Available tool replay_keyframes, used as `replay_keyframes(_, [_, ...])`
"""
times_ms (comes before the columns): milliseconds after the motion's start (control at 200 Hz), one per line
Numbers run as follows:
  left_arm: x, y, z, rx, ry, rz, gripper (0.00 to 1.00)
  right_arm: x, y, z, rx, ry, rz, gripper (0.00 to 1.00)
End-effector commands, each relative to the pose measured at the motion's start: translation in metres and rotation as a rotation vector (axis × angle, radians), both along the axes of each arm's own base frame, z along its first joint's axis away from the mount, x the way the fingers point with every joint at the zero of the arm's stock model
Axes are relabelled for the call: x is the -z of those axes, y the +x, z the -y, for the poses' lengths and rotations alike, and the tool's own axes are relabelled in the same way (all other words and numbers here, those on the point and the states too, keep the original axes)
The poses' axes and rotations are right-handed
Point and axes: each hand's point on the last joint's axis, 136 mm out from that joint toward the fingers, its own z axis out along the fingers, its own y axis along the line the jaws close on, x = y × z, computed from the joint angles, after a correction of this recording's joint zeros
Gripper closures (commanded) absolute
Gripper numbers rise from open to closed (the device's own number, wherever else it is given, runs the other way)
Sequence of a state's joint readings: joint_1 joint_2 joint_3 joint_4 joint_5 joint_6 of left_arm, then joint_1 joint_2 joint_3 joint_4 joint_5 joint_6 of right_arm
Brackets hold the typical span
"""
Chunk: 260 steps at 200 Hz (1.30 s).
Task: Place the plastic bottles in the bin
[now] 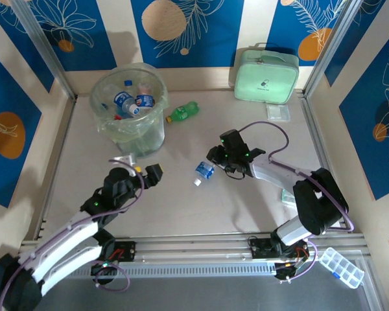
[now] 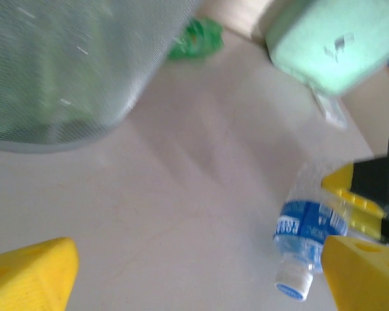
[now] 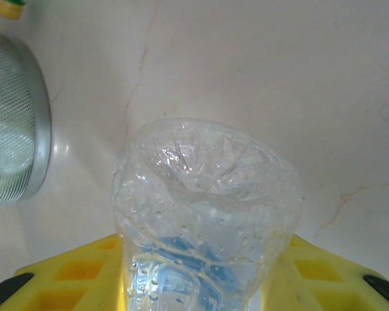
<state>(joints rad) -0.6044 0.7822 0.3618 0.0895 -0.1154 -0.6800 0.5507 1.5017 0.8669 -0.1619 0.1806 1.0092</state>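
Pale table (image 1: pixel 181 207) | right tool (image 1: pixel 211 162) pinching blue-labelled bottle (image 1: pixel 204 171) at its base | left tool (image 1: pixel 139 168) spread, near bin (image 1: pixel 153 129)

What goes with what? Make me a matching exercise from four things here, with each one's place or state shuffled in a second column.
1. green bottle
2. blue-label bottle
3. mint green case
4. left gripper

A. held by the right gripper
B. open, holding nothing
C. lying on its side near the bin
D. against the back wall

Pairs: 1-C, 2-A, 3-D, 4-B
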Motion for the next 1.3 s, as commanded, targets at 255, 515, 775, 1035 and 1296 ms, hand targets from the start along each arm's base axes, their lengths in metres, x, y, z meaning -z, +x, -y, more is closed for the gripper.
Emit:
replay_keyframes(255, [0.007, -0.010, 0.115, 0.540, -0.197, -0.062, 0.00, -0.033, -0.013, -0.041, -0.202, 0.095, 0.163, 0.54])
replay_keyframes(515, [0.013, -0.016, 0.133, 0.631, -0.159, -0.078, 0.01, -0.053, -0.032, -0.066, -0.300, 0.144, 0.236, 0.54])
replay_keyframes(775, [0.019, -0.018, 0.136, 0.661, -0.128, -0.099, 0.05, -0.072, -0.049, -0.083, -0.384, 0.207, 0.285, 0.54])
replay_keyframes(1035, [0.019, -0.020, 0.142, 0.688, -0.135, -0.107, 0.14, -0.087, -0.058, -0.089, -0.422, 0.225, 0.335, 0.54])
replay_keyframes(1296, [0.011, -0.025, 0.147, 0.722, -0.161, -0.084, 0.36, -0.084, -0.061, -0.092, -0.427, 0.213, 0.337, 0.54])
